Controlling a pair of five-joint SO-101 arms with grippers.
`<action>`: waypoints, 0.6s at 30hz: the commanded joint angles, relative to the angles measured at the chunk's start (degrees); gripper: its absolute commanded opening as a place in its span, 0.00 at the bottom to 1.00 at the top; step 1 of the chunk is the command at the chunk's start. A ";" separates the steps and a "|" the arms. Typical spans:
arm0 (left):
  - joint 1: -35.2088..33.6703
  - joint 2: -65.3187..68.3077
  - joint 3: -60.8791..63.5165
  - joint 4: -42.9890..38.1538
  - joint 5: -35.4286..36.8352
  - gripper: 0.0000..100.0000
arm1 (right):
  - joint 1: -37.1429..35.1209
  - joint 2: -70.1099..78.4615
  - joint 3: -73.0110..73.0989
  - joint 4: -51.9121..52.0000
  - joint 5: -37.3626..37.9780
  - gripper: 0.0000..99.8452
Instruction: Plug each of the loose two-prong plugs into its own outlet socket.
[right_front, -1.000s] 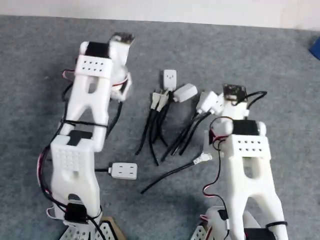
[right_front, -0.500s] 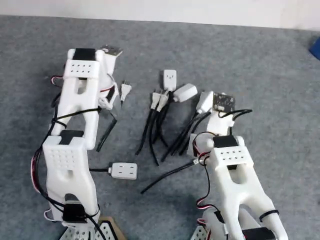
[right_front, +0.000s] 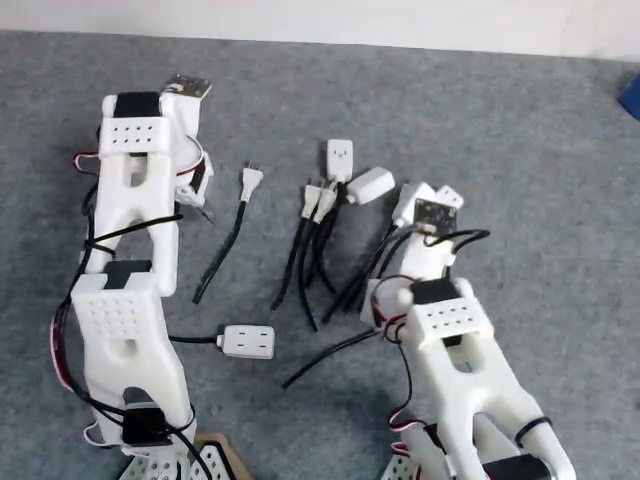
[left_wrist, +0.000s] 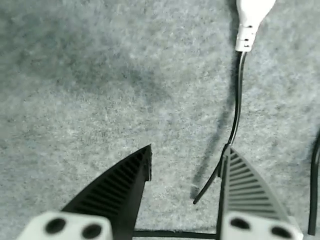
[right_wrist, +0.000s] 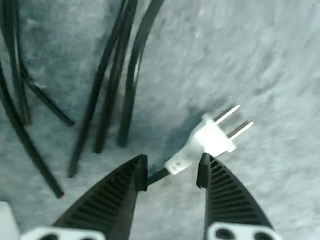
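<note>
the left gripper (left_wrist: 187, 150) hangs over the grey carpet (right_front: 520, 120) with its fingers partly spread and nothing pinched. the black cord (left_wrist: 235, 110) of a loose plug (right_front: 250, 180) ends just beside one finger. that plug lies left of the middle, toward the far edge. the right gripper (right_wrist: 172, 159), fingers parted, straddles the neck of a white two-prong plug (right_wrist: 212, 135) lying flat, prongs pointing away. a white outlet socket (right_front: 247, 342) sits nearer the near edge, and another socket (right_front: 340, 157) sits mid-carpet.
</note>
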 joint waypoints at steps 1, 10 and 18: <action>-0.75 -3.38 -2.07 -0.62 0.53 0.23 | -3.12 -1.89 -0.31 0.75 -7.82 0.18; -0.75 -3.47 -2.07 -0.62 0.53 0.23 | -2.51 -1.27 0.40 0.40 -13.54 0.18; -0.57 -3.30 -2.07 -0.26 0.53 0.23 | 0.66 -1.27 5.05 -6.81 -13.71 0.18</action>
